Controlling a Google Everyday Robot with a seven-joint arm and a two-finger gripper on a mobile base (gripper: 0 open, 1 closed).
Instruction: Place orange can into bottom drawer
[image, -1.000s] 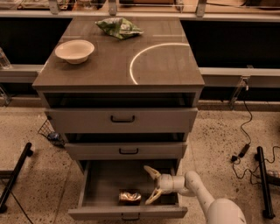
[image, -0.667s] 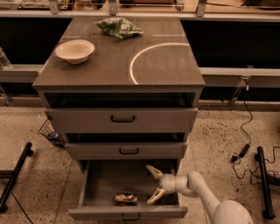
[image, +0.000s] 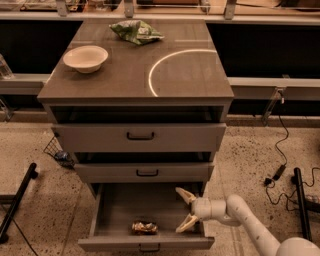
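Grey cabinet (image: 135, 82) at centre, three drawers high. Lowest of them, the bottom drawer (image: 145, 243), pulled well out, small dark bar handle on its front. Reaching in from the lower right, a white arm (image: 250, 222). At its end, the gripper (image: 180, 210) over the drawer's right side, fingers spread wide, gripping nothing. On the cabinet top, a white bowl (image: 85, 58) near the left edge and a green snack bag (image: 136, 31) at the back. Inside the drawer, lying on its side near the front wall, the orange can (image: 145, 227), left of the gripper and clear of both fingers.
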